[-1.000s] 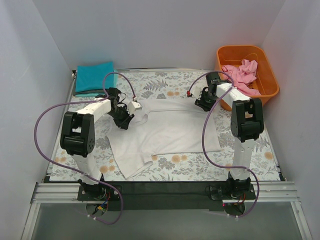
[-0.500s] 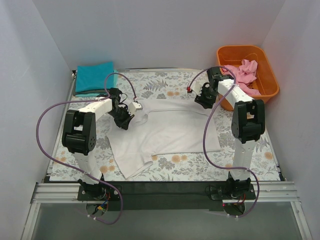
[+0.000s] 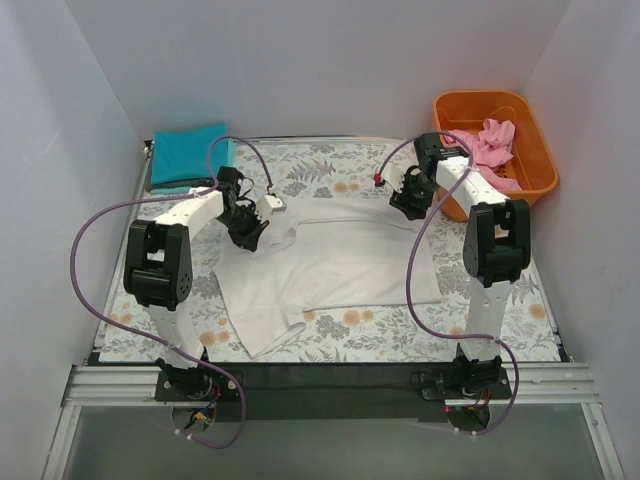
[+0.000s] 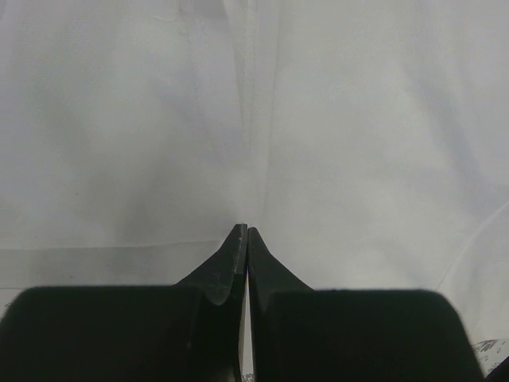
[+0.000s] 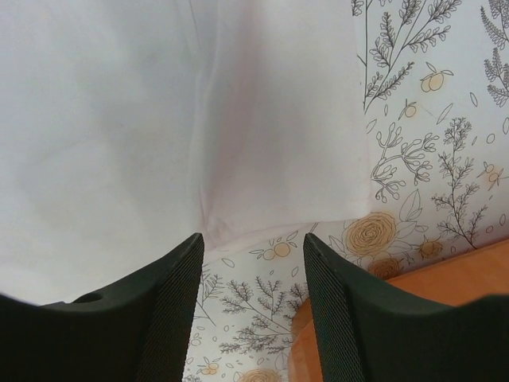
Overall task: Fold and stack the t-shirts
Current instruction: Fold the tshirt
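Note:
The white t-shirt [image 3: 335, 260] lies spread in the middle of the floral table and is bunched at its back left. My left gripper [image 3: 248, 232] is shut there. In the left wrist view its tips [image 4: 244, 231] meet on a crease of the white cloth [image 4: 358, 119]. My right gripper [image 3: 408, 205] is open and empty at the shirt's back right corner. Its fingers [image 5: 179, 302] straddle bare table just off the shirt's edge [image 5: 119, 119]. The teal t-shirt [image 3: 188, 155] lies folded at the back left. The pink t-shirt [image 3: 485, 145] lies crumpled in the orange tub [image 3: 530, 180].
The orange tub stands at the back right, close beside my right gripper, and its rim shows in the right wrist view [image 5: 445, 318]. White walls close off the left, back and right. Purple cables loop over both arms and over the shirt.
My left gripper has shifted a little toward the back with the cloth in it. My right gripper has risen slightly and opened a little.

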`<state>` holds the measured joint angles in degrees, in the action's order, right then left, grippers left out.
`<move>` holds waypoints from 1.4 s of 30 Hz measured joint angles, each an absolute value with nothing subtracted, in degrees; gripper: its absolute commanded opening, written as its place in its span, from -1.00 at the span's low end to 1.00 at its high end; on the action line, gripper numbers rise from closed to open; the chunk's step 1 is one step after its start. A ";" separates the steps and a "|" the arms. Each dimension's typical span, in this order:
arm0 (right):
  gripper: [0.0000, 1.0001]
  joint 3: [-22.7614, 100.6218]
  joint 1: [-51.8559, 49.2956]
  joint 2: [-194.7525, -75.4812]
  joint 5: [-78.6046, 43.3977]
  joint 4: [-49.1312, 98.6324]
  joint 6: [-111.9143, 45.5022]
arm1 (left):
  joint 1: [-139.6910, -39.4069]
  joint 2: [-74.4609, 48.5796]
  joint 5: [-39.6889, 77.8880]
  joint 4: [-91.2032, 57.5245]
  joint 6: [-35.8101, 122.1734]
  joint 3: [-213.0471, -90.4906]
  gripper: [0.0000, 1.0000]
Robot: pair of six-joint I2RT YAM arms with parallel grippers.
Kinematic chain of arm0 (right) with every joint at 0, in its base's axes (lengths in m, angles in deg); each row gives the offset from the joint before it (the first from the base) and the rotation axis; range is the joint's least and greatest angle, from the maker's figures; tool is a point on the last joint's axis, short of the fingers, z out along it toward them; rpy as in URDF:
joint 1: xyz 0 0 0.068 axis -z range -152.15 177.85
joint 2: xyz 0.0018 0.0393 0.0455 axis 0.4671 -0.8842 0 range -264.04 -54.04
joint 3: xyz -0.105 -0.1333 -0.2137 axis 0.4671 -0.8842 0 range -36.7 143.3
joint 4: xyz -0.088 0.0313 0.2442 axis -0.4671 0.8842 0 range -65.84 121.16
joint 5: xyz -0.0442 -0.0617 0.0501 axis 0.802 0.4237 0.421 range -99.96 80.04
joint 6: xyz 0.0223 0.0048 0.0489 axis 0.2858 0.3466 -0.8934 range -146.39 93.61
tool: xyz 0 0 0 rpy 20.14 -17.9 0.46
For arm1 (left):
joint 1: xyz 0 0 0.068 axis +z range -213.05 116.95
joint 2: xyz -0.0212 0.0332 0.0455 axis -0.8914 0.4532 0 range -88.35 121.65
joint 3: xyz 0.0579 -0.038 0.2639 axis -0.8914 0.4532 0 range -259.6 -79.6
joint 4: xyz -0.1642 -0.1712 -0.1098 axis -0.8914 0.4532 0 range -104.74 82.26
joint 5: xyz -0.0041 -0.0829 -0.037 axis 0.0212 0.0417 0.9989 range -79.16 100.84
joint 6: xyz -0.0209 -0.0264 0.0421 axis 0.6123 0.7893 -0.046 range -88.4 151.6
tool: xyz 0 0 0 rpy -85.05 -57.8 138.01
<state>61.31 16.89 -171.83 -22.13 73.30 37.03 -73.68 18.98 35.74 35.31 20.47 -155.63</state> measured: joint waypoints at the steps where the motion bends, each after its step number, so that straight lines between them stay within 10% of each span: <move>1: 0.04 61.31 16.89 -171.88 -22.13 73.37 37.03 | -73.68 18.96 35.74 35.42 20.47 -155.87 -0.96; 4: 0.09 61.31 16.89 -172.38 -22.10 73.39 37.00 | -73.68 18.96 35.72 36.03 20.03 -156.18 -0.25; 7: 0.13 61.31 16.89 -173.34 -22.06 73.41 36.90 | -73.70 18.92 35.72 35.92 20.36 -155.85 -0.12; 16: 0.13 61.29 16.89 -173.67 -21.67 73.58 36.85 | -74.49 18.98 35.00 32.46 21.58 -153.03 -0.24; 29: 0.18 60.88 16.89 -174.02 -20.40 73.56 36.83 | -74.58 20.10 32.64 29.27 22.43 -152.24 -1.00; 42: 0.10 59.50 16.54 -174.54 -19.74 72.64 36.81 | -74.58 20.10 33.23 31.92 22.37 -153.57 -1.00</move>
